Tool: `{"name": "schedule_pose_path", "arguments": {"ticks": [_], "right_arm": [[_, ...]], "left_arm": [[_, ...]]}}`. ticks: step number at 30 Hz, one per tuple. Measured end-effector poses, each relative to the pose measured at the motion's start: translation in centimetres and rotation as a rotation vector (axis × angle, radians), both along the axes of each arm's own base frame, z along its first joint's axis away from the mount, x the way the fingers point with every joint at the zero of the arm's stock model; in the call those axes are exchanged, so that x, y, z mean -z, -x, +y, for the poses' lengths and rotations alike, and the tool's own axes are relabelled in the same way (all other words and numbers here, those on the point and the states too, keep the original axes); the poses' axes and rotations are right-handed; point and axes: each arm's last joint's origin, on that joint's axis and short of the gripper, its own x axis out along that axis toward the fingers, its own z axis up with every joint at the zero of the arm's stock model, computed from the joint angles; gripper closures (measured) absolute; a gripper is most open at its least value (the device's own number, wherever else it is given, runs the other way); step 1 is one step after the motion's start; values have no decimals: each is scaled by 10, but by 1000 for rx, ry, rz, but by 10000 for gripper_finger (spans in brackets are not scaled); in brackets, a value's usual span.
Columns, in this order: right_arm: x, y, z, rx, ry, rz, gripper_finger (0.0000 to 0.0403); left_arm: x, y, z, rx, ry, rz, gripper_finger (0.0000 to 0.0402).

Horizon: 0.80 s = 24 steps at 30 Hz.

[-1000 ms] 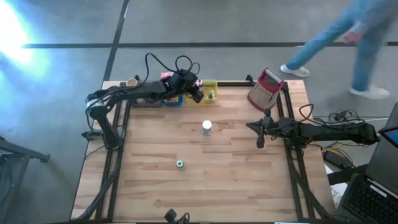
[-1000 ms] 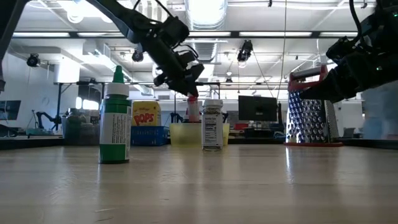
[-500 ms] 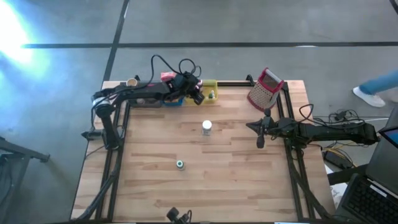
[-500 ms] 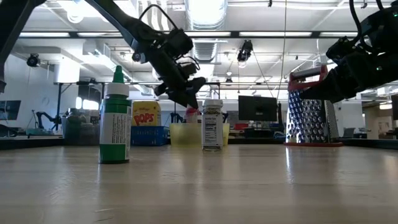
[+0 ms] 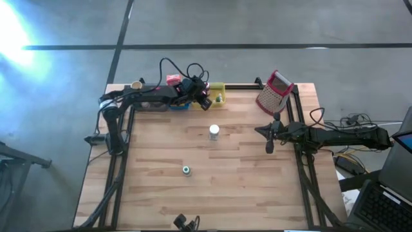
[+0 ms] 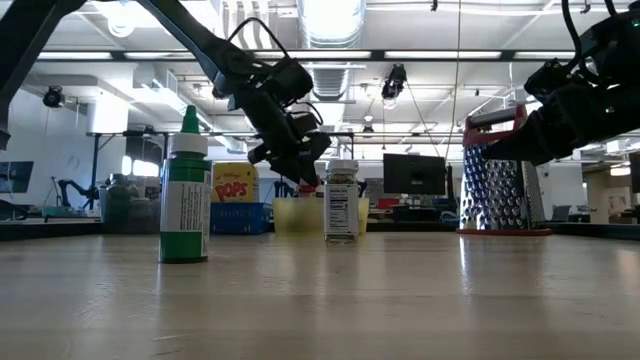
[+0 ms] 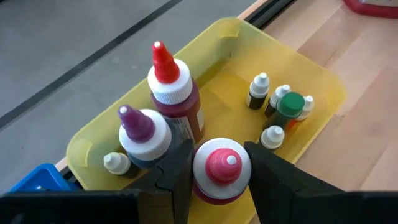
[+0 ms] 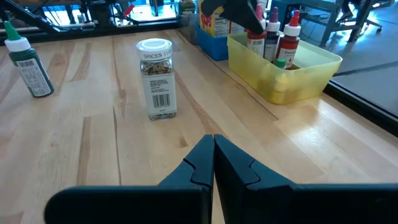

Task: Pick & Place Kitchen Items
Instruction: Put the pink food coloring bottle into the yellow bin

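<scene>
My left gripper (image 7: 219, 152) is shut on a small bottle with a pink cap (image 7: 222, 167), over the near part of the yellow tray (image 7: 311, 81) at the table's far edge. In the tray stand a red-capped bottle (image 7: 175, 93), a purple-capped bottle (image 7: 144, 134) and several tiny bottles (image 7: 283, 109). A spice jar (image 5: 214, 132) and a green-capped bottle (image 5: 186, 170) stand upright on the table's middle. My right gripper (image 8: 213, 142) waits shut at the table's right side (image 5: 270, 138). My left gripper pinches the bottle's body just under the pink cap (image 7: 200, 185) between its two fingers (image 7: 177, 171). The fingers slant down from the table's left and near side. The bottle stands upright in the hold, low in the yellow tray; the gripper hides its bottom.
A blue tray with a yellow box (image 6: 234, 185) stands left of the yellow tray. A metal grater with a red handle (image 5: 275, 91) stands at the far right corner. Bare wood lies around the spice jar (image 8: 155, 78) and the green bottle (image 6: 185, 190).
My left gripper has gone down and a little toward the far edge with the pink-capped bottle, lowering it into the yellow tray among the other bottles. The bottle has stayed upright in the hold.
</scene>
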Motion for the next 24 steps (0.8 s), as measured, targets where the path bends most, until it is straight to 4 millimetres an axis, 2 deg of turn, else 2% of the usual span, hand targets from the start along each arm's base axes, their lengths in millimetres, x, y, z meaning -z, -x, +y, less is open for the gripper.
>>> {"name": "schedule_pose_path", "arguments": {"ticks": [8,24], "right_arm": [[0,0,0,0,0,0,394],[0,0,0,0,0,0,394]], "left_arm": [[10,-2,2,-6,15,15,266],[11,-1,2,-18,22,11,256]]}}
